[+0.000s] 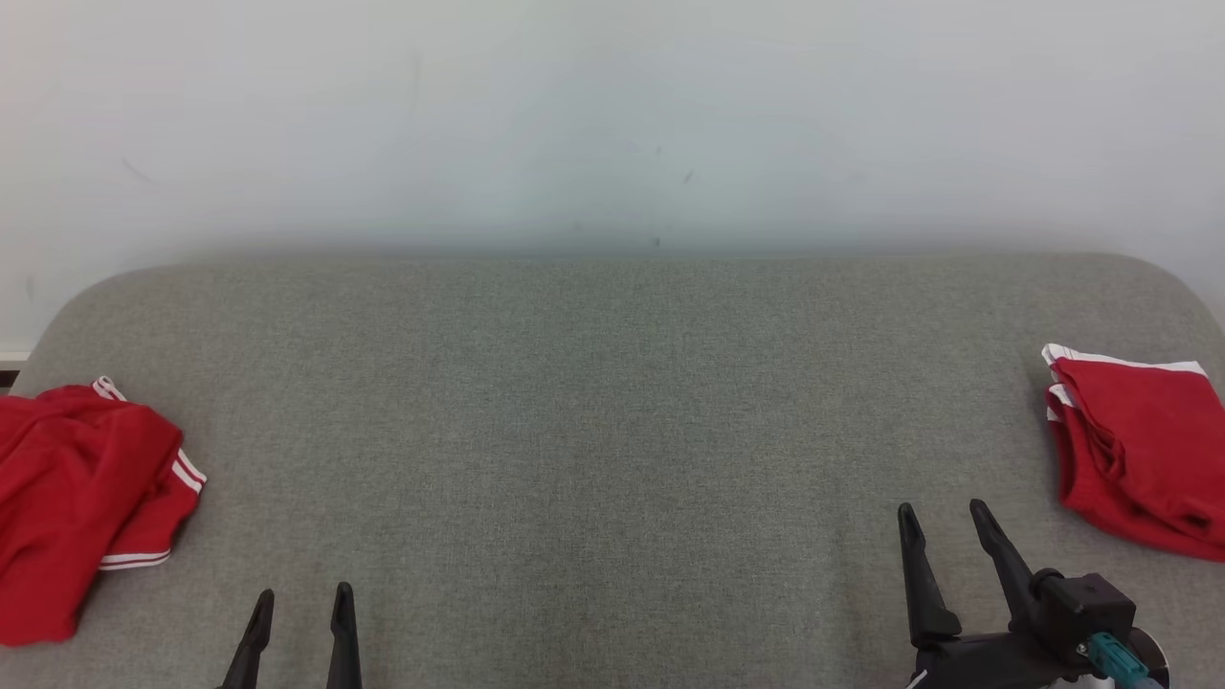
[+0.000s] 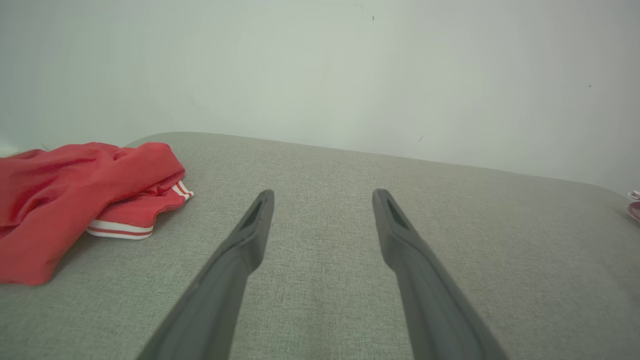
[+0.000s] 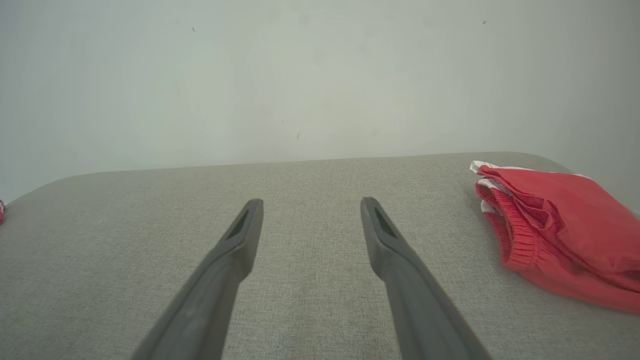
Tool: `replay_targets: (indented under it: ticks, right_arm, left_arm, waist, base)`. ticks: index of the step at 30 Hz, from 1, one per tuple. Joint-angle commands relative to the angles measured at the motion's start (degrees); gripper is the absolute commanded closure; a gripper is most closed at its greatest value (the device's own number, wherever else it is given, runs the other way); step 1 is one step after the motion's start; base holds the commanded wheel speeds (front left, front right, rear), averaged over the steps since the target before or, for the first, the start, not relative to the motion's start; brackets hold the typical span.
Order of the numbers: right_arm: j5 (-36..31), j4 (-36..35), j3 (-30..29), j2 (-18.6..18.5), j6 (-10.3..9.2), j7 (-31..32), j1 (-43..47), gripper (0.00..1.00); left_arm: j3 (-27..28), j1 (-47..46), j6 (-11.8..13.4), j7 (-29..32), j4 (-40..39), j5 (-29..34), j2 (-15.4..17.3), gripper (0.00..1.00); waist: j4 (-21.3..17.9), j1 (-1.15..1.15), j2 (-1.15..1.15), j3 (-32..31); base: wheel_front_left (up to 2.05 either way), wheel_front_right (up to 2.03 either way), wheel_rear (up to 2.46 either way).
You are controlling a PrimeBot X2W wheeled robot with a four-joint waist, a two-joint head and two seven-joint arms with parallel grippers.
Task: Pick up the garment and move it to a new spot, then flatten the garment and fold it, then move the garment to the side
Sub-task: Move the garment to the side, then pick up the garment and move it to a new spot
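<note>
- left gripper (image 1: 304, 591) low at the near edge of the grey surface (image 1: 612, 431); jaws released, spread wide, nothing between them
- right gripper (image 1: 942, 507) near the right side, a little further in; jaws likewise released and empty
- crumpled red garment (image 1: 77, 498) lies in a heap at the far left edge of the surface, white-striped hems showing; well apart from the left gripper, nothing touching it
- folded red garment (image 1: 1139, 450) sits at the far right edge, compact, layers stacked, white trim on its far side; near the right gripper but not touching
- middle of the surface bare; pale wall (image 1: 612, 115) behind
- judgement: the right-hand piece looks finished, folded and set aside; the left heap looks unstarted
- judgement: for that heap every step is left; pick up, carry to the open middle, flatten, fold, move to the side
- judgement: the left gripper is best placed to begin; no grasp is underway
</note>
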Motion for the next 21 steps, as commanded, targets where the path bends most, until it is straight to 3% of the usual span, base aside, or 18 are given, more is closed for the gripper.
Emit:
replay_targets:
  ticks: [1, 13, 21]
  right_arm:
    - [0.66, -0.15, 0.33, 0.12, -0.12, -0.25, -0.53, 0.00]
    - [1.71, -0.21, 1.62, 0.12, -0.12, -0.63, -0.39, 0.00]
    - [1.88, -0.81, 1.94, 0.12, -0.12, 0.20, 0.22, 0.00]
  left_arm:
    - [-0.31, -0.10, -0.07, -0.21, -0.03, 0.16, -0.12, 0.00]
    - [-1.23, -0.89, -0.06, -0.21, -0.46, -0.53, 0.46, 0.00]
    - [-1.66, -0.91, -0.04, -0.21, -0.81, -0.18, 0.67, 0.00]
  waist:
    - [0.02, 0.00, 0.00, 0.10]
    - [0.98, 0.00, 0.00, 0.87]
    - [4.41, 0.00, 0.00, 1.20]
  base:
    - [0.00, 0.00, 0.00]
    - [0.00, 0.00, 0.00]
    - [0.00, 0.00, 0.00]
